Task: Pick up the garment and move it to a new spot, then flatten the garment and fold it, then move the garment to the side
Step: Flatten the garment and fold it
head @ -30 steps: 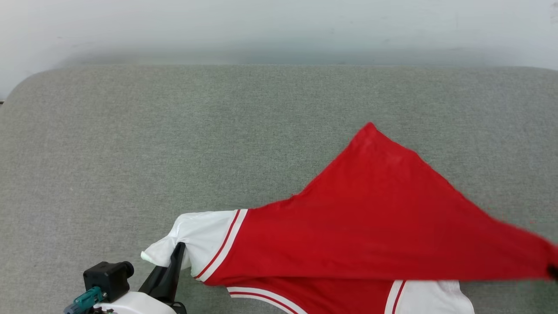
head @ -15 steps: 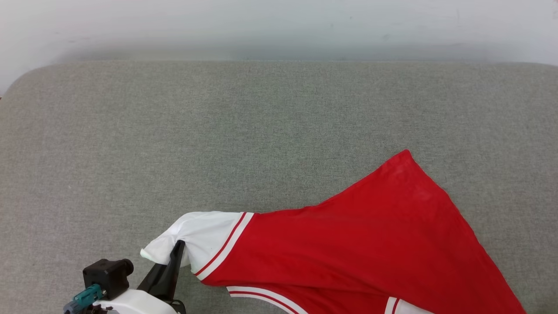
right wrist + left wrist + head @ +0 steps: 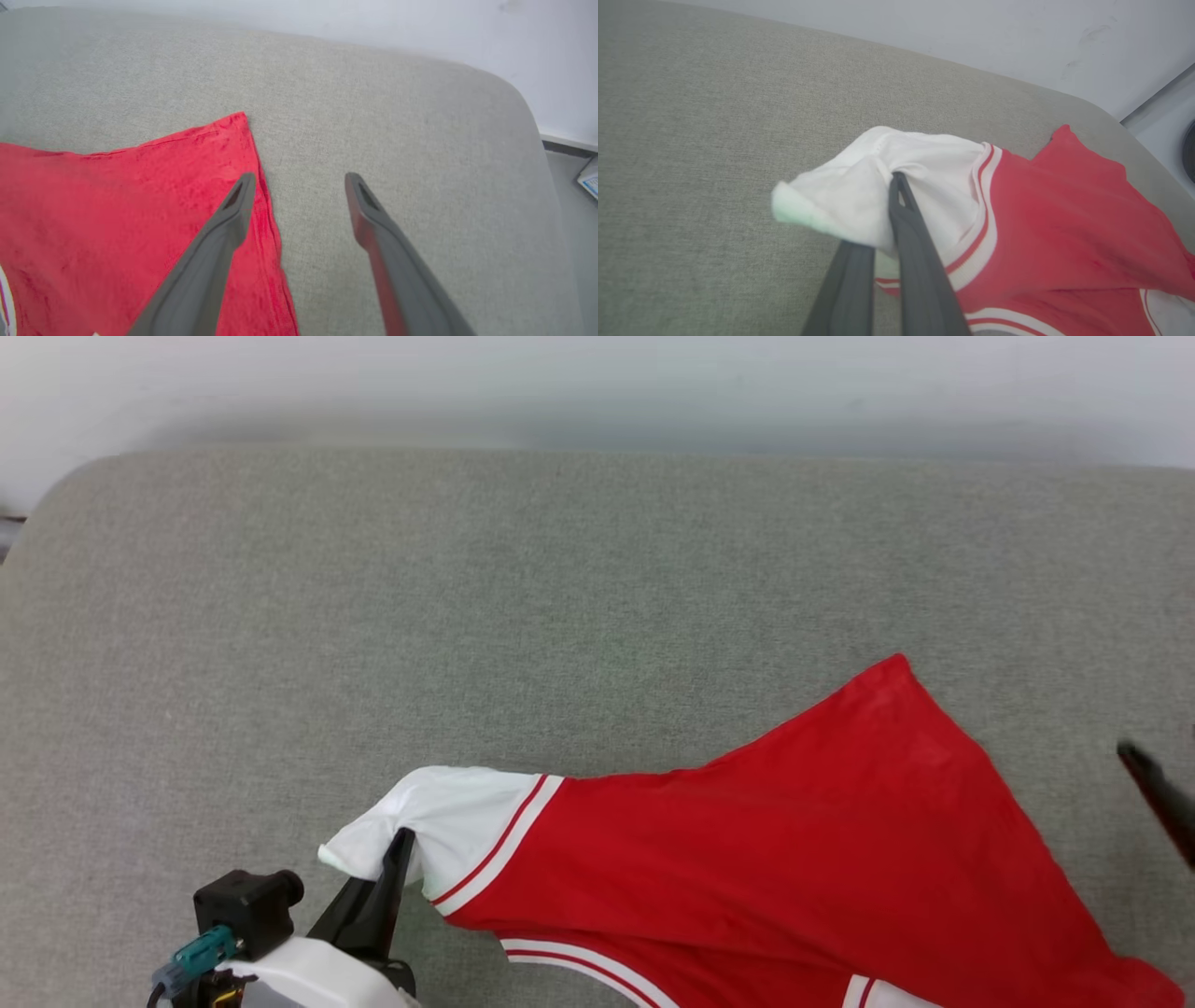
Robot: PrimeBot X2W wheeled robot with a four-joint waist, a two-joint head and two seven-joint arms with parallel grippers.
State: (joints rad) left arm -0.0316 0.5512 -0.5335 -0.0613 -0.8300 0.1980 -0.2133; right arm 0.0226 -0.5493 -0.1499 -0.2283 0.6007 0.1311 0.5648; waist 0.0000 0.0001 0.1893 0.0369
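Red garment (image 3: 794, 859) pinched at its sleeve by left claw (image 3: 403, 842); right claw (image 3: 299, 179) spread.

Your robot's left claw (image 3: 400, 847) shows 2 long dark-grey fingers (image 3: 920, 261) on a glossy white wrist (image 3: 299, 980), beside a black camera block (image 3: 245, 910) and teal connector (image 3: 201, 954).

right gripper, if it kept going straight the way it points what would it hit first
Probably the bare grey cushion beside the garment's red edge: the open right gripper points at it, one finger over the hem. Its height above the cushion is unclear.
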